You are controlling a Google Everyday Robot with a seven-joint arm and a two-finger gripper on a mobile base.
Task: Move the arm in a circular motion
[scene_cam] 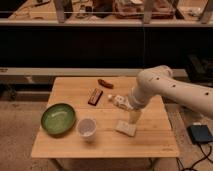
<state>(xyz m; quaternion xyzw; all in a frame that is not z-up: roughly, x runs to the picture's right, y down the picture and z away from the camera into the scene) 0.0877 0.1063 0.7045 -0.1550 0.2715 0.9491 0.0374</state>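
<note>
Arm (165, 87), cream-white and glossy, came in from the right edge of the view, bent at a bulbous joint over the right part of the wooden table (70, 145), then dropped down to its small pale-yellowish tip. Gripper (133, 118) sat at that tip, pointing down, over the table's right half. How the jaws stood could not be told from this view.

Below the gripper on the near side lay a pale flat block (126, 128), maybe a sponge; touching or apart, could not tell. Just behind the gripper, by the lower arm segment, lay a small white object (118, 101) on its side. Further left of the gripper, a dark brown bar (95, 96) lay flat. A reddish-brown item (105, 83) lay well behind the gripper, near the table's far edge. A clear cup (86, 127) stood upright to the gripper's left, near the front. A green bowl (58, 118) sat beside the cup, well apart from the gripper. A dark box (200, 134) lay on the floor to the right of the gripper, off the table.
</note>
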